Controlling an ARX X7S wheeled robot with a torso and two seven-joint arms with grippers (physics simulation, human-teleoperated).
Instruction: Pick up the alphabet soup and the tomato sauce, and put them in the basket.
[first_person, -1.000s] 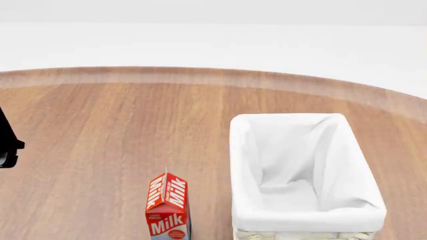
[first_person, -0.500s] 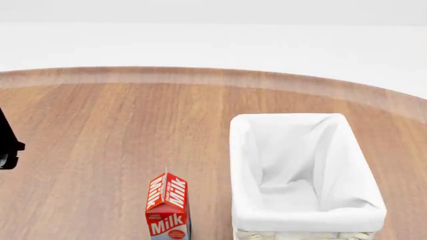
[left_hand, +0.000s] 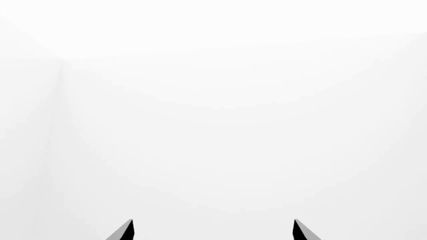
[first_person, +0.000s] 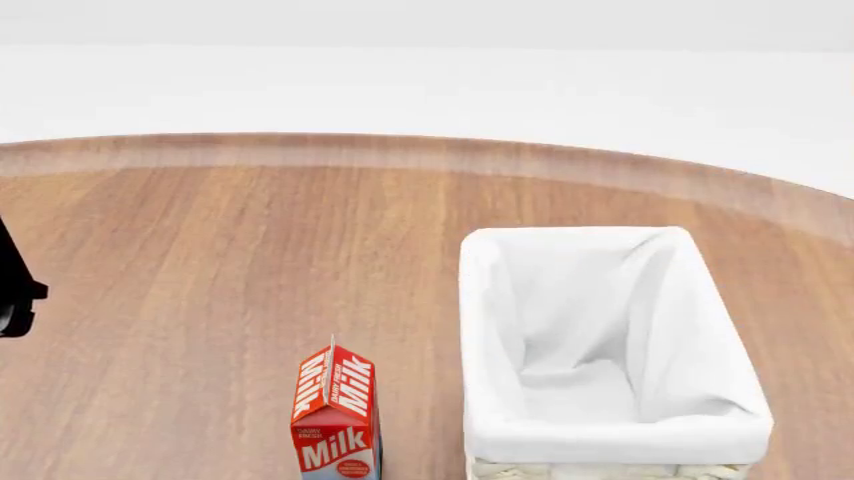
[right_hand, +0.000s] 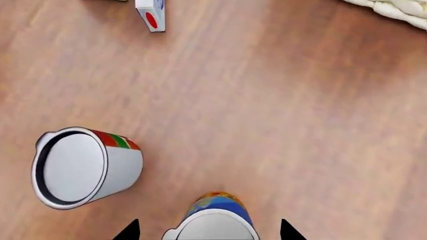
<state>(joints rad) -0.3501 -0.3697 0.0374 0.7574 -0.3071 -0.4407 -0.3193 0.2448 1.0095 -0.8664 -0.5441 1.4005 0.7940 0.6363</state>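
In the right wrist view the alphabet soup (right_hand: 215, 216), a blue and orange can with a silver top, stands on the wood between the two spread tips of my right gripper (right_hand: 208, 232), which is open and apart from it on both sides. The tomato sauce (right_hand: 87, 167), a can with a red and green label, stands close beside it. The basket (first_person: 487, 300), white-lined and holding nothing that shows, sits at the right of the head view; its woven rim (right_hand: 393, 7) shows in the right wrist view. My left gripper (left_hand: 212, 231) is open and faces a blank white background.
A red milk carton (first_person: 336, 410) stands just left of the basket, and a small white box shows beyond the cans. A black part of my left arm (first_person: 16, 290) shows at the head view's left edge. The wooden table (first_person: 240, 240) has a curved far edge.
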